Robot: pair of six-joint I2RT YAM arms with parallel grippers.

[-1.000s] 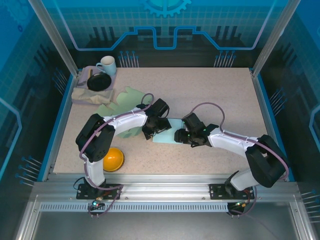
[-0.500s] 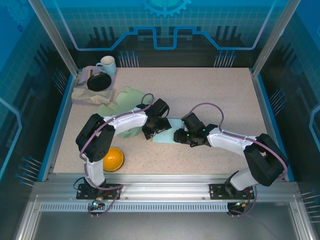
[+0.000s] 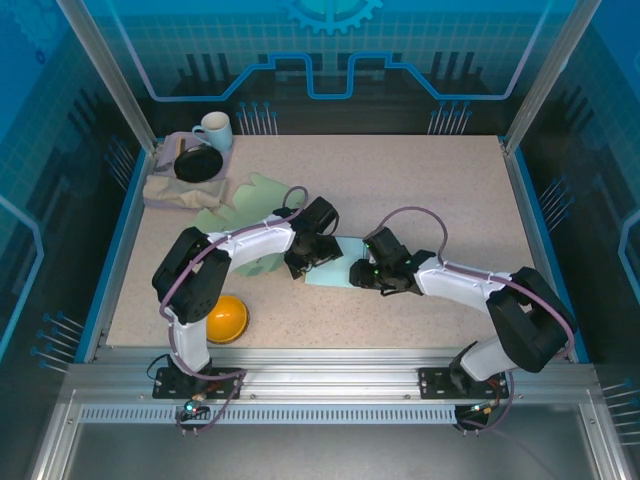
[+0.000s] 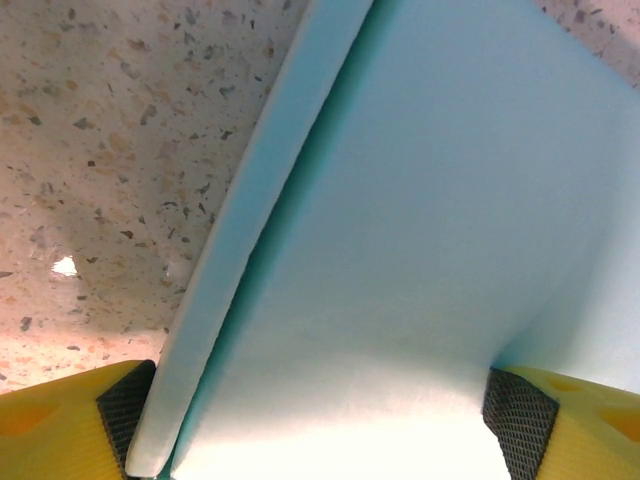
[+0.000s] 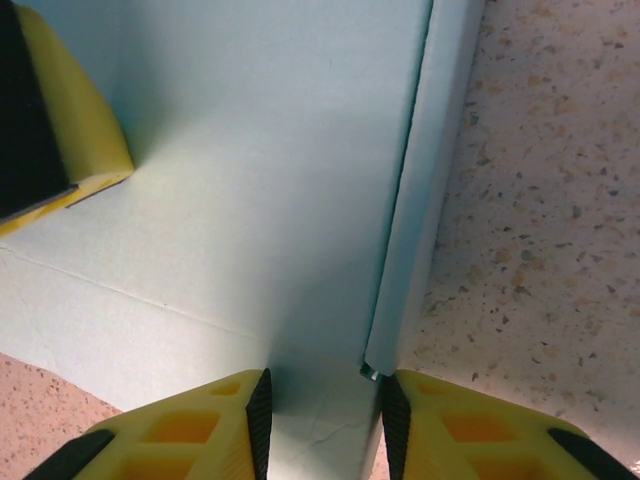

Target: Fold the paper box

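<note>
Overall, the paper box (image 3: 335,262) is found near the middle of the table (image 3: 450,180), lying largely flat, with one long flap raised along its side. Both grippers are set at the box, one at each end.

Containers: well to the left of the box and behind it, a lavender tray (image 3: 168,152) is noted under a folded beige cloth (image 3: 170,193). A black dish (image 3: 198,163) and a white mug (image 3: 213,130) are carried on the tray. The contents of the mug and the dish cannot be made out.

Left gripper (image 4: 322,415): the jaws are held wide, with a dark pad at either side of the box panel. A firm grip is not evident.

Right gripper (image 5: 325,420): the jaws are drawn narrow about the end of the raised flap. Whether the pads have clamped the paper cannot be told. One yellow finger (image 5: 60,120) of the left gripper is seen resting at the far corner of the panel.

Obscured items: pale green sheets (image 3: 262,195), between the tray and the box, are partly covered by the left arm (image 3: 240,243). An orange rounded object (image 3: 224,318), left of the box and nearer the bases, is cut off by the same arm. Whether it is a bowl or a ball cannot be determined. The ends of the box are hidden under the gripper bodies in the overhead view.
</note>
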